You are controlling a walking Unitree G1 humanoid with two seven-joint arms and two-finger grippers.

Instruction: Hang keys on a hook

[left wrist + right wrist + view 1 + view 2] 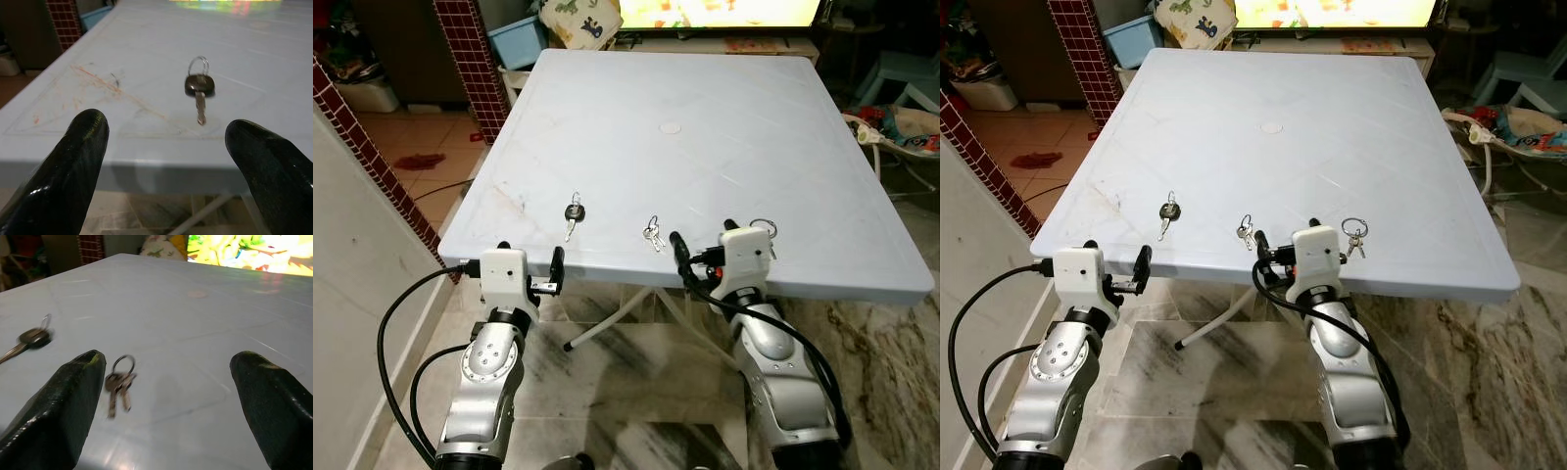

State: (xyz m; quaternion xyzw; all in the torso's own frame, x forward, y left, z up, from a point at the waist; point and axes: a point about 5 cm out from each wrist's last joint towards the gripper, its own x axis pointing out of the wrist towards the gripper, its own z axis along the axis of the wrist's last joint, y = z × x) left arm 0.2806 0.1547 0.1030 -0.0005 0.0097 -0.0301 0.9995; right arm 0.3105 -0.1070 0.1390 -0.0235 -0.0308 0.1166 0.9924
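Mostly the scene is a pale plastic table (705, 127), with three sets of keys lying flat near its front edge: a black-headed key (573, 214) toward the left, a small pair on a ring (652, 233) in the middle, and a ringed bunch (1353, 235) just beside the right arm's wrist. No hook can be made out, so the hanging part is not yet begun

Keys like these are light, stiff metal and lie thin against a smooth top, so they will likely skid when pushed; the black plastic head or the upstanding ring looks the surest place to pinch

Both silver arms reach forward and level from below the table edge. The left gripper (168, 156) sits at the near edge, aimed at the black-headed key, its fingers (78, 161) spread wide and empty. The right gripper (168, 396) hovers over the front edge, also wide apart and holding nothing, with the small pair just beyond one fingertip
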